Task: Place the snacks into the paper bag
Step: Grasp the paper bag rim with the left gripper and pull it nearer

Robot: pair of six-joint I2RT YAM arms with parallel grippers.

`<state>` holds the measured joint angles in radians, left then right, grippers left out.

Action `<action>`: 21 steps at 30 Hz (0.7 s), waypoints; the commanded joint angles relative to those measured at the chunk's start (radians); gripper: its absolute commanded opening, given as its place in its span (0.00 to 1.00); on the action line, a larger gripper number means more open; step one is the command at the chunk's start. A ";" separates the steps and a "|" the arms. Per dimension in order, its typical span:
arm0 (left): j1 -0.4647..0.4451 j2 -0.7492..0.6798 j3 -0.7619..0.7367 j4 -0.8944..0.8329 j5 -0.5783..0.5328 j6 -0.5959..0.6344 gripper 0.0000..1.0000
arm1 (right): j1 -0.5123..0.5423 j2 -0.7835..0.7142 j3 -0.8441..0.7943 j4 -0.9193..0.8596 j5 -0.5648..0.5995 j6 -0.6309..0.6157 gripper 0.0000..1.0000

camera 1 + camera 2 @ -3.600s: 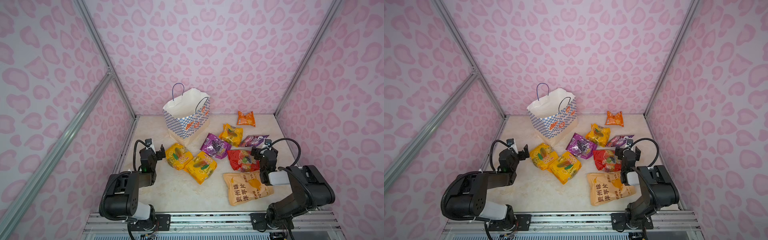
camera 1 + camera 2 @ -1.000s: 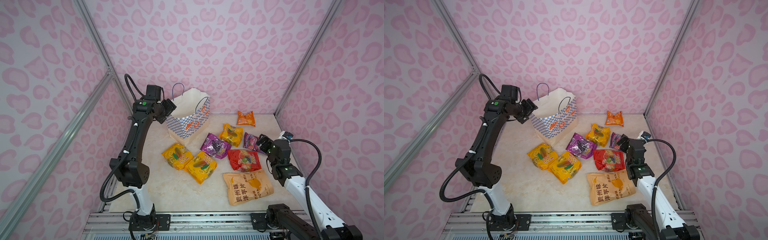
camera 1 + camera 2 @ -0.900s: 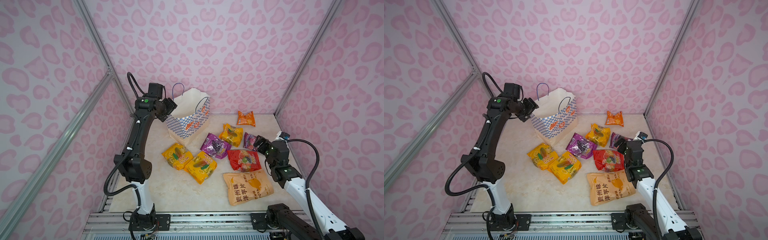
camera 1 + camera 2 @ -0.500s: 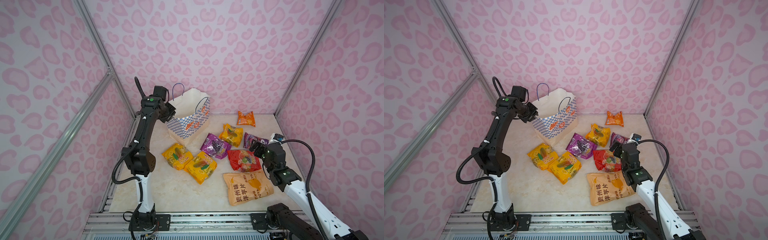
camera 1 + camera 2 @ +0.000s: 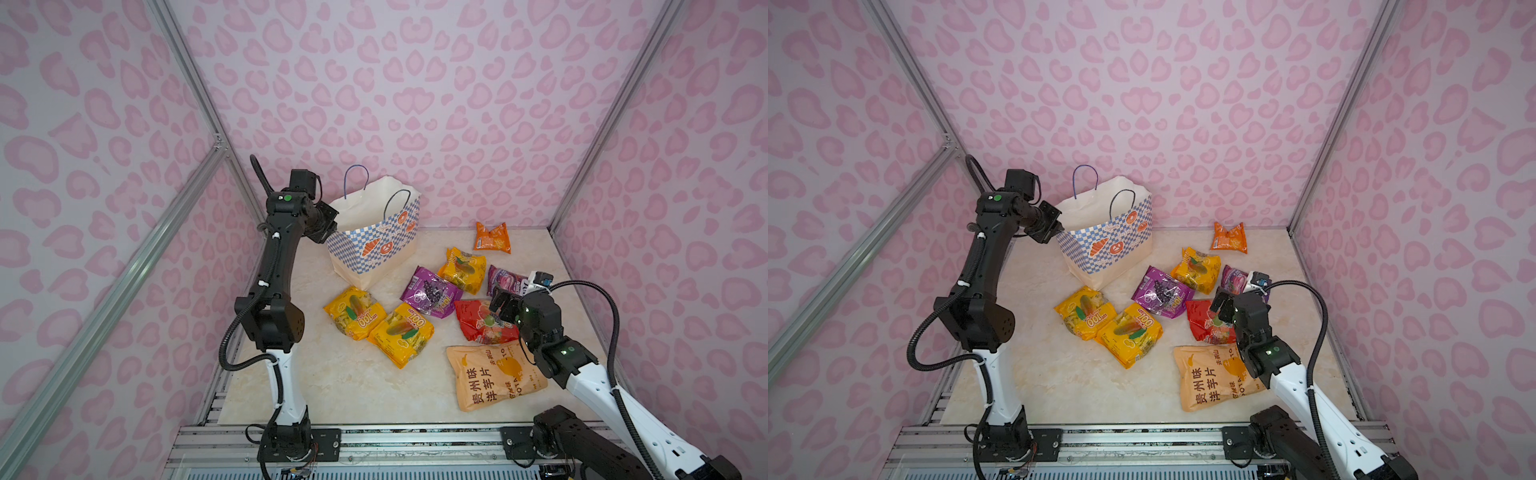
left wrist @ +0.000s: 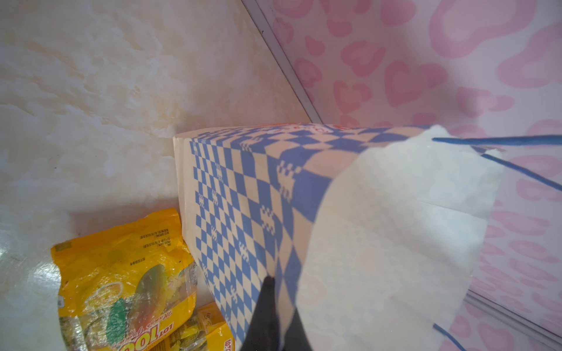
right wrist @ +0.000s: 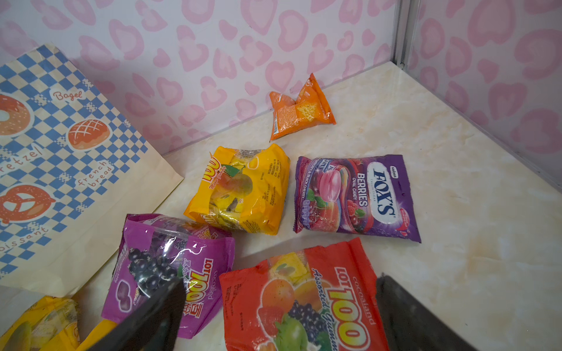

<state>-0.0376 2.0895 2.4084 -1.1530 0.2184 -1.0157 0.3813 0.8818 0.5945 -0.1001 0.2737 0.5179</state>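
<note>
The checkered paper bag (image 5: 374,249) stands upright at the back left, mouth open. My left gripper (image 5: 329,224) is shut on the bag's left rim, and the left wrist view shows its jaws (image 6: 279,304) pinching the paper wall. The snacks lie on the table: two yellow packets (image 5: 355,311) in front of the bag, a third yellow (image 5: 463,268), two purple (image 5: 432,291), a red one (image 7: 304,297), a small orange one (image 5: 492,237) and a large pale-orange one (image 5: 494,376). My right gripper (image 5: 500,301) hangs open just above the red packet, one finger on either side.
Pink patterned walls close in the marble table (image 5: 332,374) on three sides. An aluminium post (image 5: 582,174) stands in the back right corner. The left arm's black links (image 5: 270,291) rise along the table's left edge.
My left gripper reached the bag's left rim and closed on it. The right arm has moved left, over the red packet, jaws still open.
</note>
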 commanded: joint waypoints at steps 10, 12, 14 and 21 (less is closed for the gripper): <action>0.210 -0.260 -0.227 -0.054 -0.023 0.179 0.03 | 0.163 0.146 0.045 0.009 -0.054 -0.017 1.00; 0.240 -0.341 -0.351 -0.032 -0.040 0.204 0.03 | 0.199 0.185 0.054 0.017 -0.075 -0.022 1.00; 0.276 -0.418 -0.469 -0.019 -0.046 0.228 0.03 | 0.227 0.232 0.070 0.020 -0.113 -0.026 1.00; 0.404 -0.693 -0.831 0.016 -0.080 0.342 0.03 | 0.294 0.395 0.106 0.074 -0.241 -0.032 1.00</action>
<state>0.3405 1.4551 1.6318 -1.1458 0.1585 -0.7513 0.6697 1.2438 0.6968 -0.0769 0.1085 0.4923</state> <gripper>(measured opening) 0.058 0.999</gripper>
